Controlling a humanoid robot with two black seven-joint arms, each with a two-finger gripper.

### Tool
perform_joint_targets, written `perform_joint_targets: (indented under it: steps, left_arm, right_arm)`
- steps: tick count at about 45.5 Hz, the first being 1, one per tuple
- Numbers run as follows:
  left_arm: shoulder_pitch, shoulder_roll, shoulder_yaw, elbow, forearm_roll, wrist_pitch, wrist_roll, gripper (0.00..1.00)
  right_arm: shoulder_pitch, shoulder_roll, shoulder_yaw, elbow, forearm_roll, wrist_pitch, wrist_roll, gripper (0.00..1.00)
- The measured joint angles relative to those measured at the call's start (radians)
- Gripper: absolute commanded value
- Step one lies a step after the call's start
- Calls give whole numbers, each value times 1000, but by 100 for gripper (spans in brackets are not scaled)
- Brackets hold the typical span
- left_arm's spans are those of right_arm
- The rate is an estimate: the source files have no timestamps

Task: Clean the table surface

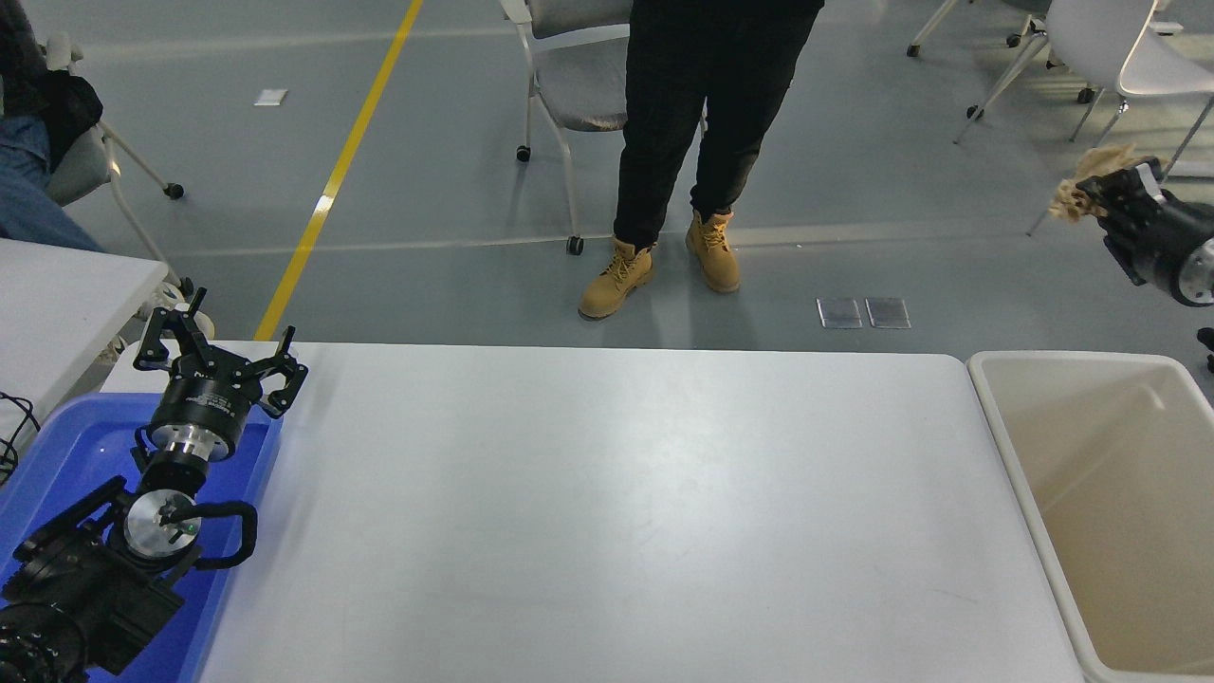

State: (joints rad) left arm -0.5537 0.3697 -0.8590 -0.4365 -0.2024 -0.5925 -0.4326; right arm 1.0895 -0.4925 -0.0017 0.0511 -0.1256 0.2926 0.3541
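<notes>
One crumpled brown paper (1091,180), apparently clamped by right gripper (1100,194), above one beige bin (1005,436).

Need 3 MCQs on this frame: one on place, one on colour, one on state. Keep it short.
1. Where is the right pincer?
A. resting on the table
B. raised at the right edge, beyond the table's far side
C. inside the blue tray

2. What colour is the bin at the table's right end?
A. beige
B. green
C. red

3. What state is the right pincer in?
A. open and empty
B. shut on a crumpled paper wad
C. shut on a bottle

Answers:
1. B: it shows up high against the floor, past the table.
2. A: its walls are beige with a pale rim.
3. B: the brown paper wad sticks out from its tip.

The left pincer is parked open over the blue tray.
</notes>
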Motion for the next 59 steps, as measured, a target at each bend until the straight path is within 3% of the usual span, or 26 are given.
perform_joint_targets:
  steps: [30, 59]
  left_arm:
    - [0, 0, 0, 0, 0, 0, 0, 100]
    - [0, 0, 0, 0, 0, 0, 0, 100]
  right_arm:
    - [-158, -32, 520, -32, 153, -52, -11, 0]
    - [-293, -15, 602, -32, 315, -59, -12, 0]
